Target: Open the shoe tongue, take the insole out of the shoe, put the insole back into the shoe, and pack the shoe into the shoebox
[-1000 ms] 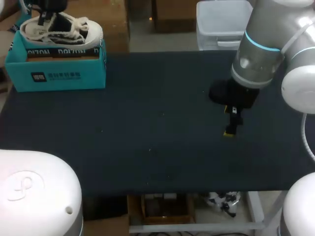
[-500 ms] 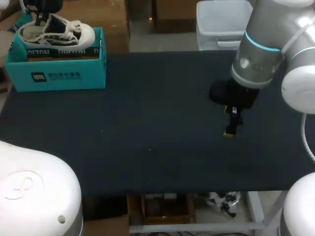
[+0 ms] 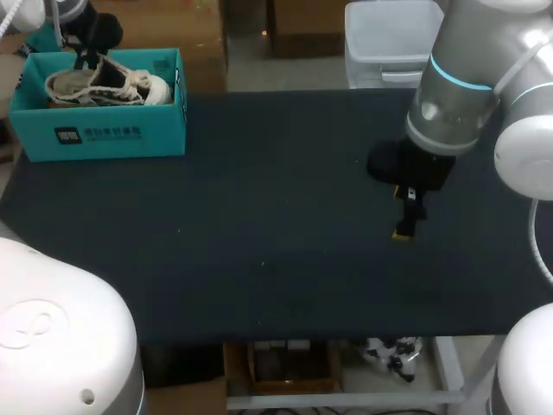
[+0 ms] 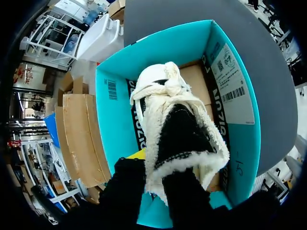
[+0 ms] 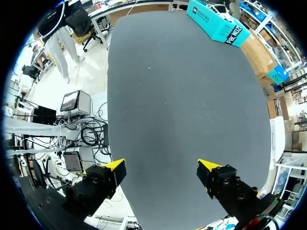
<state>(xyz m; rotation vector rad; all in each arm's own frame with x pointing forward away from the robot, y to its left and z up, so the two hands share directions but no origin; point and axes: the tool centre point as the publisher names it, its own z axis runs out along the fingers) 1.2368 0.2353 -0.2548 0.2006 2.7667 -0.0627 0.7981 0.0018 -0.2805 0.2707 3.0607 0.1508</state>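
Teal cardboard forms the shoebox [image 3: 121, 134], the reference point for all positions below. The shoe [image 3: 108, 85], white with a fleecy collar and dark interior, sits inside the shoebox with its opening upward and its toe pointing away from the left gripper [image 4: 158, 178]. This gripper stands directly above the shoebox and pinches the heel end of the shoe, one finger on each side of the collar. The right gripper [image 5: 160, 167] hangs spread wide and holds nothing, well apart from the shoebox over bare table [image 3: 276, 259]. No separate insole is visible; whether it lies in the shoe cannot be told. Judged step: final packing. The next move calls for releasing the collar and lifting straight up, clear of the shoebox walls, without dragging the laces or tilting the shoe.
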